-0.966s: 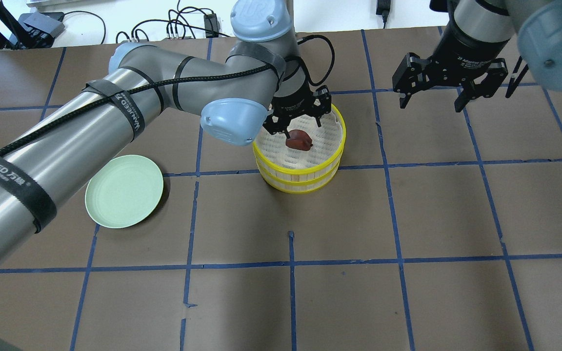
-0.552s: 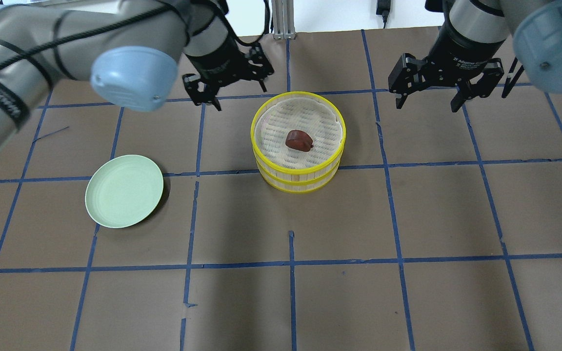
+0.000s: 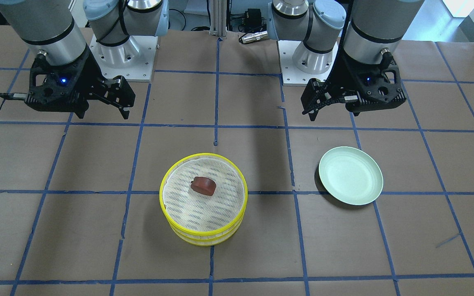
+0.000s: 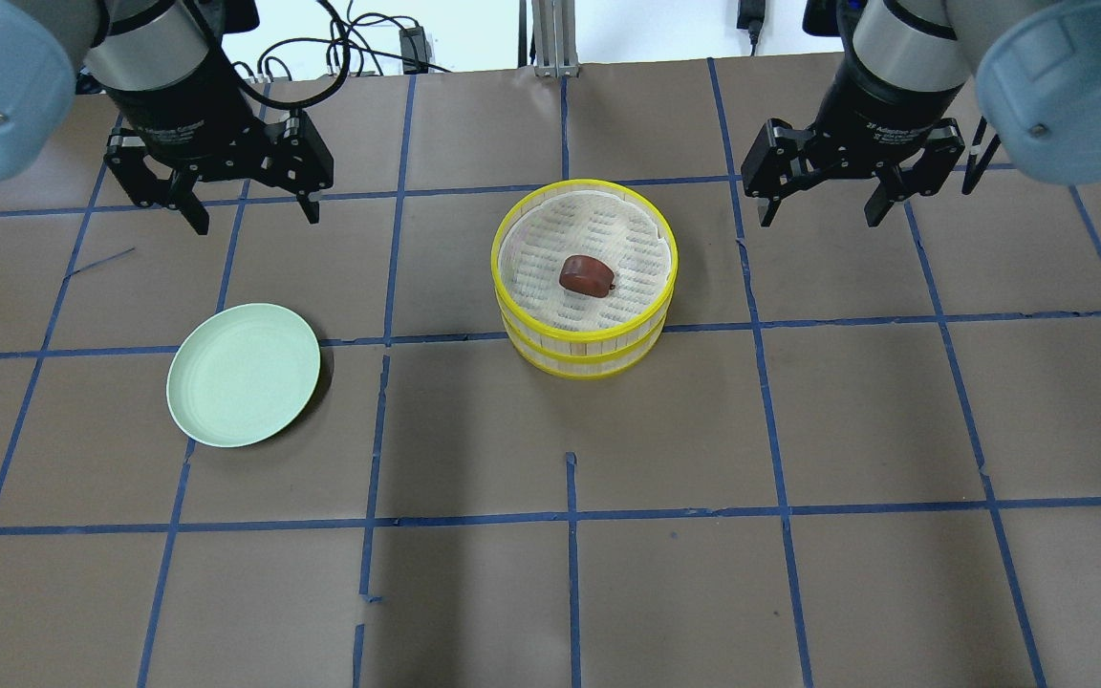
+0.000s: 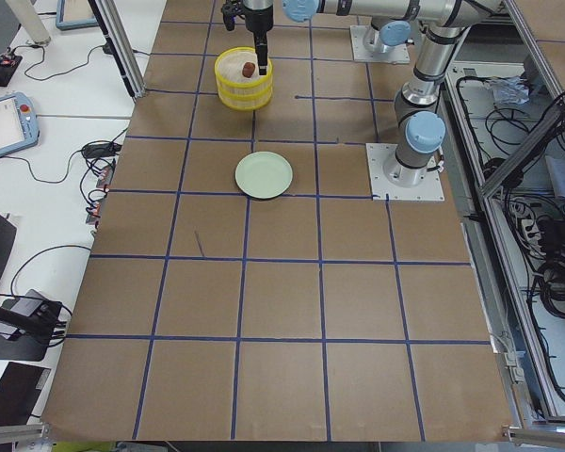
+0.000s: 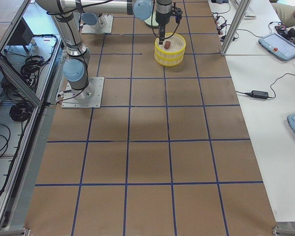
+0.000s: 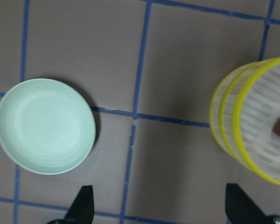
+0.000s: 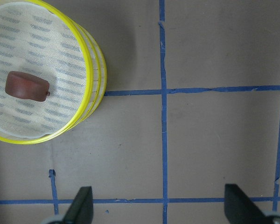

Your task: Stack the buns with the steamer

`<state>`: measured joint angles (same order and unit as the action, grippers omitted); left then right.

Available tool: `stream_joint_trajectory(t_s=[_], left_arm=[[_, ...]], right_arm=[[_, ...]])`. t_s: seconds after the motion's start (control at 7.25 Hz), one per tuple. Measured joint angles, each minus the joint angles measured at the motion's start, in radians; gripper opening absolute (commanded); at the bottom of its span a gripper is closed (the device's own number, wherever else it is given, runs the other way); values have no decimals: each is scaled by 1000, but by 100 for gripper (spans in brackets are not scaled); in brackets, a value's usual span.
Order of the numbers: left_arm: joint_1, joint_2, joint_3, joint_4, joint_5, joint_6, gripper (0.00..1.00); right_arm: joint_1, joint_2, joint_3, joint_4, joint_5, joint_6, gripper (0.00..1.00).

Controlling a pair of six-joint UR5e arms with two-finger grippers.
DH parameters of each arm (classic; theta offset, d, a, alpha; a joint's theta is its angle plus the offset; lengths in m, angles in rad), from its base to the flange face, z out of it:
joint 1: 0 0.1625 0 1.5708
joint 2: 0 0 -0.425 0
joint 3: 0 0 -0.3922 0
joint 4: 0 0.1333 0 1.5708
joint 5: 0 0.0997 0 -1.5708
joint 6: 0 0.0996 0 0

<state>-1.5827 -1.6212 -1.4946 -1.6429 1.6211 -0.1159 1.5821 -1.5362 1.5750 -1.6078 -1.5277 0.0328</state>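
The steamer (image 4: 584, 352) is two yellow-rimmed trays stacked at the table's middle back. The reddish-brown round bun (image 4: 587, 274) lies on the top tray's mesh liner, and also shows in the front-facing view (image 3: 203, 185) and the right wrist view (image 8: 27, 86). The white bun is hidden. My left gripper (image 4: 252, 220) is open and empty, hovering back-left of the steamer, apart from it. My right gripper (image 4: 818, 216) is open and empty, hovering back-right of the steamer. Both wrist views show wide-spread fingertips with nothing between them.
A pale green plate (image 4: 243, 387) lies empty on the brown paper to the front-left of the steamer, and shows in the left wrist view (image 7: 45, 126). Blue tape lines grid the table. Cables lie beyond the back edge.
My left gripper has drawn back from over the steamer to the back-left, leaving the reddish-brown bun lying in the top tray. My right gripper has shifted slightly left.
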Motion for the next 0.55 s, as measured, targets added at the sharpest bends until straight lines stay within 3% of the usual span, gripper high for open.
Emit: stream_joint_trajectory(t_s=[0.55], left_arm=[[1, -9, -45, 13, -69, 31, 100]], right_arm=[[13, 30, -92, 132, 0, -2, 100]])
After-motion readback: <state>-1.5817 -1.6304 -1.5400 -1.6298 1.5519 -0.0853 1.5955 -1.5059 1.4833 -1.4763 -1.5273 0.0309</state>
